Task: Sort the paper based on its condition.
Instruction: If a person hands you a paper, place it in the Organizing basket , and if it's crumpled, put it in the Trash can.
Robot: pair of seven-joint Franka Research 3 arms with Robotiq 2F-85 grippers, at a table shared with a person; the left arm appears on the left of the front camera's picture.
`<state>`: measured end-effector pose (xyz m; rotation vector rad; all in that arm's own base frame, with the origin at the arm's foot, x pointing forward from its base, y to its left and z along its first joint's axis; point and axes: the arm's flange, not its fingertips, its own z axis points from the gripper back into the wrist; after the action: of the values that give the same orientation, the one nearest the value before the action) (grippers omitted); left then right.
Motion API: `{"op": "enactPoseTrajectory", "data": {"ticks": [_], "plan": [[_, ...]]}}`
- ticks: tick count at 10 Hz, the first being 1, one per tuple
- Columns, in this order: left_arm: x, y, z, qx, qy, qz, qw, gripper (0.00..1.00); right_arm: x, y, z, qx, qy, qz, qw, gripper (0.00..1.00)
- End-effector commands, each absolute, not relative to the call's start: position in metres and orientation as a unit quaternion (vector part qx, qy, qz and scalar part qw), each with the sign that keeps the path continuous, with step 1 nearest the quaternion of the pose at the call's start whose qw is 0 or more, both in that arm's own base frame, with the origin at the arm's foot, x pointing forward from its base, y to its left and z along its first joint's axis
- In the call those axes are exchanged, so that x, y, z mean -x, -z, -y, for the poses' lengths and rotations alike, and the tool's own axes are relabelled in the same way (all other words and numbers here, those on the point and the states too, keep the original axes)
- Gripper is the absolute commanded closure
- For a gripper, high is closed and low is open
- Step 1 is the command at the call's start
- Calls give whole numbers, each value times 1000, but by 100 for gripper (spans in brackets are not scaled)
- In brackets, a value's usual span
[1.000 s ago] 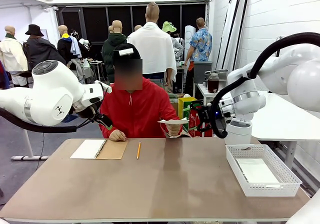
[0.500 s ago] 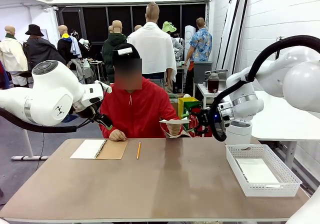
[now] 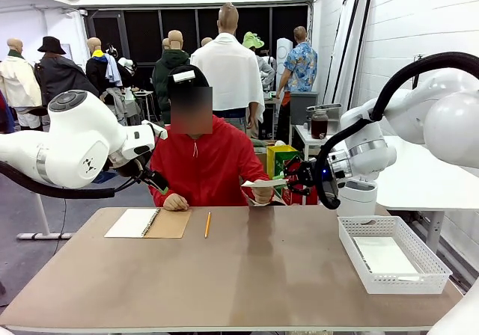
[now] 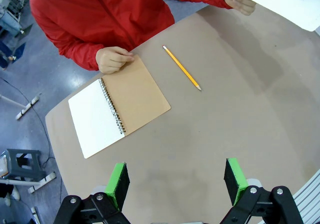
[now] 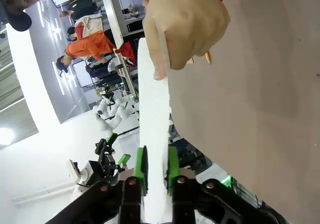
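Taking the spiral-bound notebook (image 3: pixel 147 223) as the landmark, it lies open on the far left part of the brown worktop (image 3: pixel 247 275), its white page to the left and its brown card cover to the right. Just behind its far edge rests one hand of the person (image 3: pixel 176 202) in a red top, fist closed, touching the cover's corner in the left wrist view. Above and to the left of the notebook hangs the left end effector (image 4: pixel 176 182), its green-padded fingers (image 4: pixel 118 182) spread wide apart with nothing between them. A yellow pencil (image 3: pixel 207 224) lies just right of the notebook, apart from it. Farther right of the notebook, raised above the worktop's far edge, the person's other hand (image 3: pixel 260 194) holds a sheet of paper (image 3: pixel 263 182) roughly level. The right end effector (image 3: pixel 288 178) meets that sheet's right edge, and in the right wrist view its two green pads (image 5: pixel 141 168) stand close together with the sheet's edge between them, clamped on it. Well to the right of the notebook, near the worktop's right edge, a white mesh tray (image 3: pixel 426 274) holds another white sheet (image 3: pixel 384 256) lying flat inside.
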<state>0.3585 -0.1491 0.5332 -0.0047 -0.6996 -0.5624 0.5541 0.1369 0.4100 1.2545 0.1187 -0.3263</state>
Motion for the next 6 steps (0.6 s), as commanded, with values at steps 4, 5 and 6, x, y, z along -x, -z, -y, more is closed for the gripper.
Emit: {"op": "enactPoseTrajectory", "data": {"ticks": [4, 5, 6], "plan": [[-358, -532, 149, 2, 273, 337, 901, 0, -560, -416, -139, -613, 131, -68, 776, 100], [-358, -532, 149, 2, 273, 337, 901, 0, -556, -421, -138, -621, 120, -71, 771, 100], [-358, -532, 149, 2, 273, 337, 901, 0, -553, -426, -134, -629, 109, -68, 767, 100]]}}
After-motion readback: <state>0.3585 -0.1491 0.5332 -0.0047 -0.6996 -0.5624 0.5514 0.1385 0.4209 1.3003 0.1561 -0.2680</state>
